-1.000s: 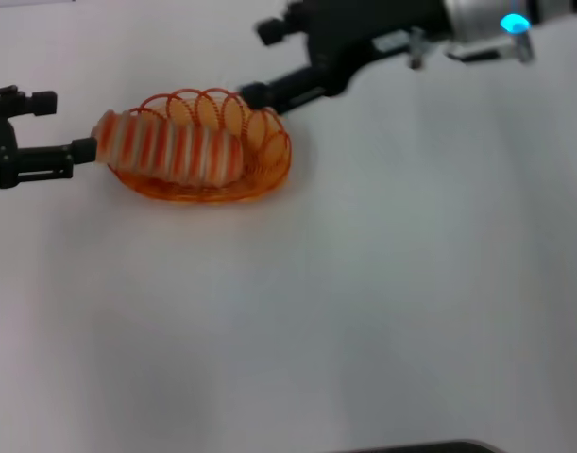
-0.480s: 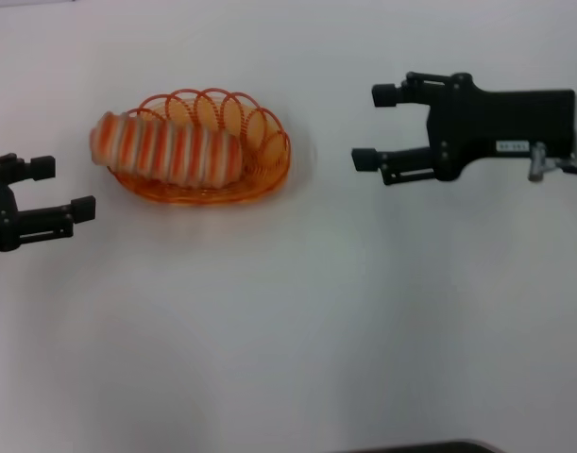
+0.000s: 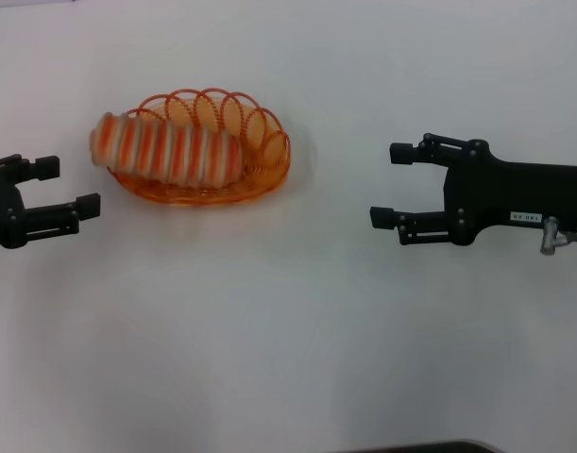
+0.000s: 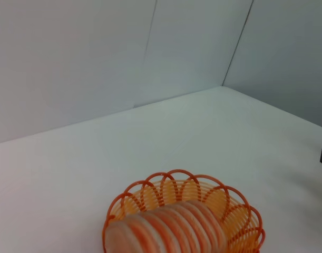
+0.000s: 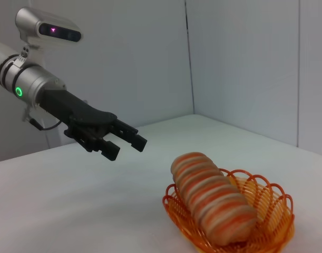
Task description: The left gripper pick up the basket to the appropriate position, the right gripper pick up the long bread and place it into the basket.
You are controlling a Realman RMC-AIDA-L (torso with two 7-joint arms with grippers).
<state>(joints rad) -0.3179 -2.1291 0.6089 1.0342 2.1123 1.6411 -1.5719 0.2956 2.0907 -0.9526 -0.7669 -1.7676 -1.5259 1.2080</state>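
Loaf in the basket, both arms clear: we are at the retreat.

The long bread (image 3: 165, 151) lies in the orange wire basket (image 3: 260, 179) on the white table (image 3: 288, 330), one rounded end poking out over the rim on the side of the left gripper (image 3: 71, 187). That gripper hangs just beside that end, fingers spread and holding nothing, and the right gripper (image 3: 392, 184) sits well apart on the other side, jaws wide and empty. We judge the placing done, so what matters now is pulling away cleanly. We would draw the left gripper straight back from the overhanging end, not sweep it sideways, since a nudge there could tip the loaf out or slide the light basket. The right arm has free room to park.
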